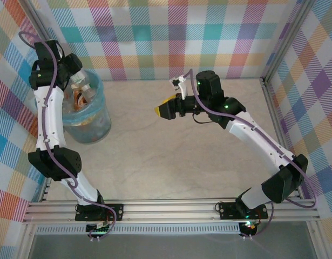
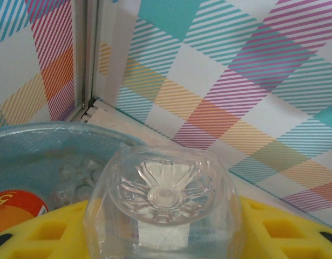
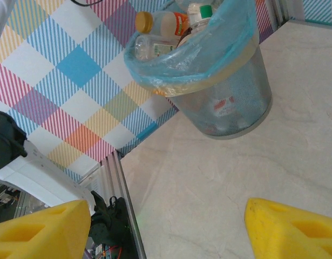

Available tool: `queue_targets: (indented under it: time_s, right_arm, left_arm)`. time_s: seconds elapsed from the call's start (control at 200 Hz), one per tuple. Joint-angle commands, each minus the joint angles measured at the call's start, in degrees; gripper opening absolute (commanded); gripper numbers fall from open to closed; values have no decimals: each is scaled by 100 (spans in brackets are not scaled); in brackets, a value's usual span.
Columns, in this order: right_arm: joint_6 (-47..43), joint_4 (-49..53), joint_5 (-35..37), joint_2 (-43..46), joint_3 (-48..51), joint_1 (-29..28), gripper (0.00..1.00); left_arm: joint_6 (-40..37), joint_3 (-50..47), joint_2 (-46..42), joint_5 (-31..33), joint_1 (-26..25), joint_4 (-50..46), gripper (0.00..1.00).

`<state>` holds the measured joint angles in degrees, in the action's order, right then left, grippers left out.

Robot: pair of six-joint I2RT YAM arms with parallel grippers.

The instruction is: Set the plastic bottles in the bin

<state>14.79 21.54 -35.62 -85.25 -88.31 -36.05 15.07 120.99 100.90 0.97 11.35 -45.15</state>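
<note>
**Top ext.:** L gripper (image 1: 78, 78) sits over the bin (image 1: 98, 127) at the far-left corner of the table (image 1: 155, 162). Several bottles (image 1: 82, 98) lie inside the bin. R gripper (image 1: 164, 110) hovers above mid-table, well apart from the bin. The tabletop seen here carries no bottles.

**L wrist:** Yellow fingers (image 2: 41, 232) are clenched on a clear bottle (image 2: 163, 194), base toward the cam. The bin rim w/ blue liner (image 2: 25, 145) lies just below-left. The bottle is not yet let go.

**R wrist:** Yellow fingers (image 3: 295, 232) are spread w/ nothing between them and bare table beneath. The bin is ahead, filled to near the rim, incl. an orange-cap bottle (image 3: 155, 21).

**Status (est.):** Task is near complete. Most bottles are binned. The one item left appears to be the clear bottle in the L gripper. Remaining step: release it over the bin opening. The R arm has no visible pick target.
</note>
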Motion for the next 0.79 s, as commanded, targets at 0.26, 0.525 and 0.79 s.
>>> queue_targets:
  time_s: [0.26, 0.525, 0.79]
  right_arm:
    - [12, 91, -113, -110, -259, -68, 75]
    - [7, 149, -58, -20, -204, -86, 75]
    - [-37, 219, 95, 98, -108, -104, 75]
  left_arm:
    - [-279, 330, 779, 8, 111, -1163, 70]
    - [-145, 373, 170, 599, 113, -1011, 84]
    - [63, 382, -15, 387, 98, -838, 77]
